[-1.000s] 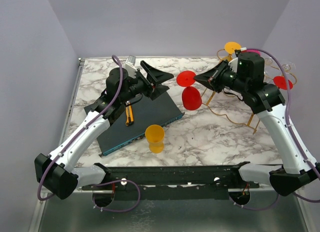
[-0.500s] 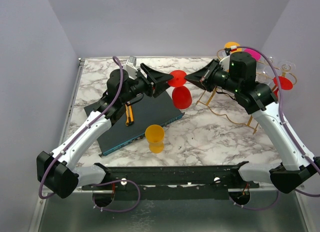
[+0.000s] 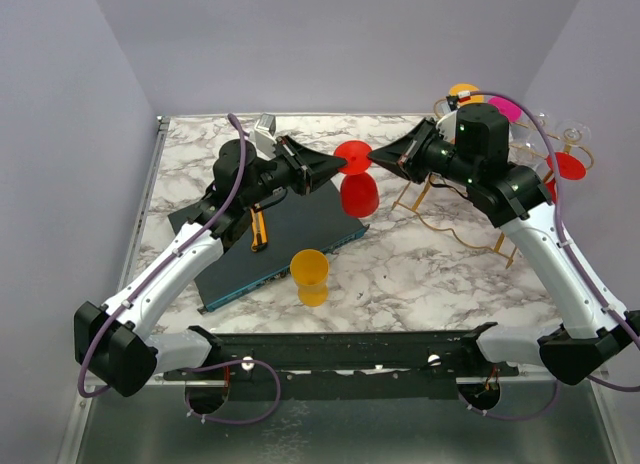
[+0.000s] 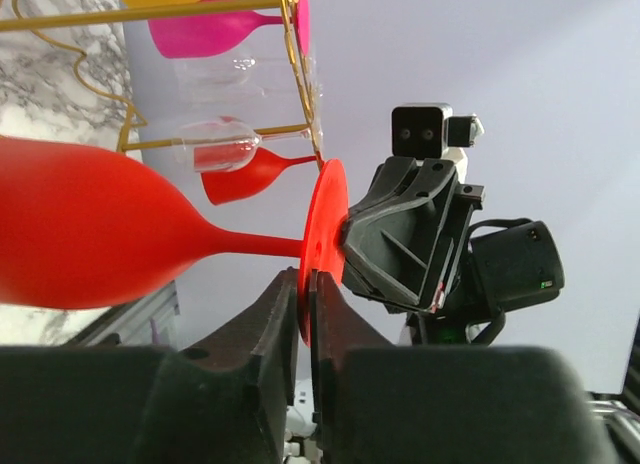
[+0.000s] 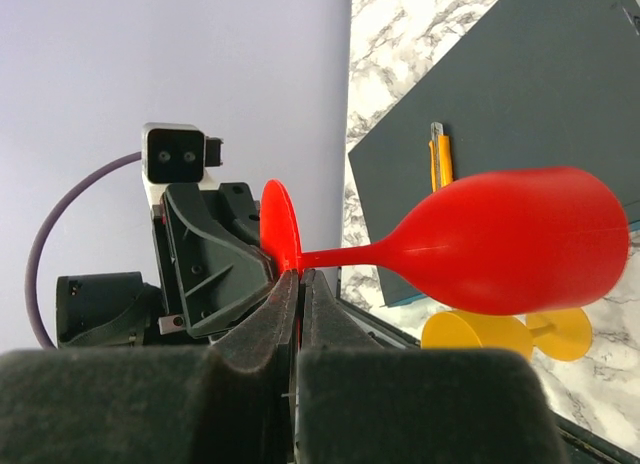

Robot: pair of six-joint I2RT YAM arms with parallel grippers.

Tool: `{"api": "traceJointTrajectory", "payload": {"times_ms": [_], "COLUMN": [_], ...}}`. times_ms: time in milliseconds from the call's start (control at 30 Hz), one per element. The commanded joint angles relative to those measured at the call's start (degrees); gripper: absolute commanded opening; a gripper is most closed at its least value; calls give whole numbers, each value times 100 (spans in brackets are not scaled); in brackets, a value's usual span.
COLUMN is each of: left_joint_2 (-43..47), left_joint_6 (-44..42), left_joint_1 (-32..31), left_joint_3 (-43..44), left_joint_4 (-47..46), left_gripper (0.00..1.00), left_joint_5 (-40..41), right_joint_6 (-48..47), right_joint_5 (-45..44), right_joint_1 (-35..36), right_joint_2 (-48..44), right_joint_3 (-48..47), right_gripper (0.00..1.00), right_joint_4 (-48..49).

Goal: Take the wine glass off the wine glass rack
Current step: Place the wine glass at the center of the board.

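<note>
Red wine glass [image 3: 358,195]: centre frame, between both arms.
Right gripper [image 3: 374,156]: I see it pinching the foot.
Left gripper [image 3: 338,165]: clamped on foot too.

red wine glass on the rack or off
Off: red wine glass hangs upside down, base pinched by left end effector and right end effector, clear of rack.

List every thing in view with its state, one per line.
red wine glass: off rack, upside down, in midair.
left claw: shut on its foot.
right claw: shut on its foot.
yellow wine glass: upright on table.
wine glass rack: standing, other glasses hanging.
</note>
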State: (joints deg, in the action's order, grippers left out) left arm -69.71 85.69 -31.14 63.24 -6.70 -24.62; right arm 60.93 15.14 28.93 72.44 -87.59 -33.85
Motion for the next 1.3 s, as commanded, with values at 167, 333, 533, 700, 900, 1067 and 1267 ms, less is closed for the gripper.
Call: {"api": "traceJointTrajectory", "payload": {"times_ms": [167,333,533,700,900,1067,1267], "left_joint_2": [78,127,504,1073,1578,1567,1257], "left_joint_6": [-632,-1980,-4270,-6640,-8723,-10259,-12860], "left_joint_1": [-7,11,-90,-738,-1907,-3068,-4988], "left_joint_3": [49,503,831,845,476,450,-167], "left_joint_4": [-181,118,488,1317,1342,1785,1185], "left_gripper": [0,0,0,0,0,0,0], "left_joint_5": [-501,-988,-1466,-621,598,2282,5533], "right_joint_6": [-544,-1173,-1979,-2080,-2308,-2438,-2500], "right_joint_5": [-292,-538,-704,-663,-485,-508,-617], "right_joint_1": [41,40,43,39,38,43,42], "right_joint_2": [-178,-527,-704,-593,-296,-62,240], "right_joint_3": [-68,-322,-793,-1199,-1735,-2224,-2805], "right_gripper": [46,73,83,84,84,84,85], "right_joint_4": [-202,-479,-1019,-1461,-1845,-2163,-2596]}}
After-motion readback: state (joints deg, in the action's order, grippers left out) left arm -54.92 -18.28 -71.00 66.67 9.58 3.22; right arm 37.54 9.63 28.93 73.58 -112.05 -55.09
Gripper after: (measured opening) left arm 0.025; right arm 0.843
